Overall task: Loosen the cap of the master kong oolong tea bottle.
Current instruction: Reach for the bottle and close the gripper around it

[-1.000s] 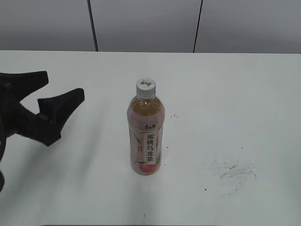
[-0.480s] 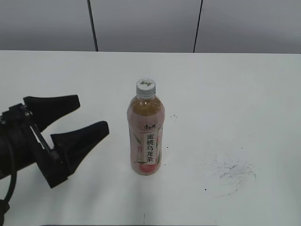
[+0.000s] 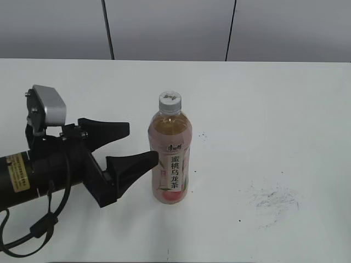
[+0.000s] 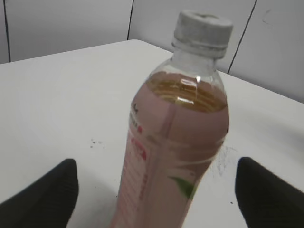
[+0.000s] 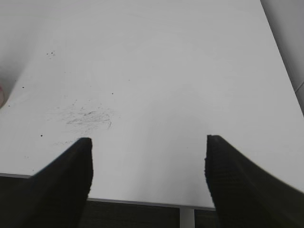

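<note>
The master kong oolong tea bottle (image 3: 170, 159) stands upright mid-table, clear plastic with amber tea and a pink-and-white label. Its white-grey ribbed cap (image 3: 170, 102) sits on the neck. My left gripper (image 3: 137, 146) is open just left of the bottle, at label height, fingertips close to its side and apart from it. In the left wrist view the bottle (image 4: 173, 142) fills the middle with the cap (image 4: 203, 28) on top, between my open left fingers (image 4: 156, 190). My right gripper (image 5: 148, 161) is open and empty over the table's near edge; it is out of the exterior view.
The white table (image 3: 274, 109) has a grey scuff mark (image 3: 274, 198) right of the bottle, which also shows in the right wrist view (image 5: 88, 116). The table's front edge (image 5: 142, 202) lies below my right gripper. A panelled wall stands behind.
My left arm has moved right across the table toward the bottle, from the far left to right beside it, staying open. The bottle has not moved.
</note>
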Robot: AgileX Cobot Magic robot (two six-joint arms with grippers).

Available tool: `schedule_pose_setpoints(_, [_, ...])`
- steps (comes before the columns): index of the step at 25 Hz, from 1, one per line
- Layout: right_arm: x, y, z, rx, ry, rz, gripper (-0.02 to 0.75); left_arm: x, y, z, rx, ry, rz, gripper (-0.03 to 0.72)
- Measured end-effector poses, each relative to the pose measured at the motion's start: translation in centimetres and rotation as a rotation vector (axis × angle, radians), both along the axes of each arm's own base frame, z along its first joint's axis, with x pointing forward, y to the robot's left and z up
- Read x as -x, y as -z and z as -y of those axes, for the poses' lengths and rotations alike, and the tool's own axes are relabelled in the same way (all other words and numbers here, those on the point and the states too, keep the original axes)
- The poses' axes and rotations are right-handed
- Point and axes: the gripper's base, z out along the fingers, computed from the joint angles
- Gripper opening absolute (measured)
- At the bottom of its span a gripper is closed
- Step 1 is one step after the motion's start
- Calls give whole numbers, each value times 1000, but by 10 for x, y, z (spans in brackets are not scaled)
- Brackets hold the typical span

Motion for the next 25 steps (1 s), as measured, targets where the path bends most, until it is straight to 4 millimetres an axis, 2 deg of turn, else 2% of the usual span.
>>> schedule_pose_setpoints(7, [0,0,0,-2,3,0,554,-15,0,16,32,85,-13,598])
schedule_pose_setpoints(18, [0,0,1,1,17,1,554,-28,6,48,58,142,-12,594])
schedule_pose_setpoints(25, [0,0,1,0,18,1,554,-37,-4,58,82,158,36,594])
